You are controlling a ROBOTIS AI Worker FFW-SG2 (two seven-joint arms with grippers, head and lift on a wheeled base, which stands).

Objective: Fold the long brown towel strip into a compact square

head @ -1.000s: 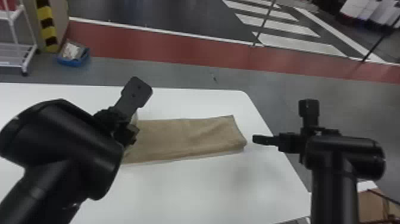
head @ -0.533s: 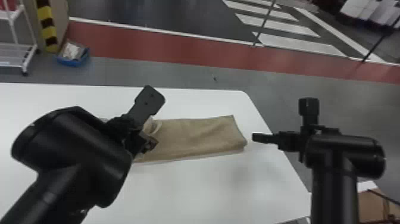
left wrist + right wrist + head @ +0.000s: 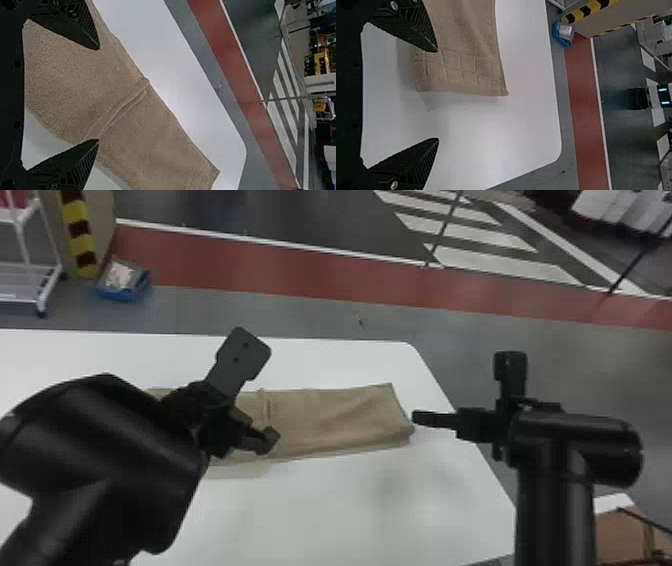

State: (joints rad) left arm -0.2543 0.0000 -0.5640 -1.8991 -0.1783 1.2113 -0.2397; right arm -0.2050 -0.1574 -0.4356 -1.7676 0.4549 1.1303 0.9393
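Fingers apart on both left gripper (image 3: 262, 390) and right gripper (image 3: 465, 390); white table (image 3: 350, 515), rounded corner, grey floor (image 3: 300, 312) and red floor band (image 3: 300, 272) beyond. White surface borders both long sides of the brown towel (image 3: 340, 420), its grid-patterned end near the table's right edge. Towel: flat, layered, ridge running across.

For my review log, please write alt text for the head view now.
A folded brown towel lies across a white table, the open left hand above it and the right hand beyond its right end.
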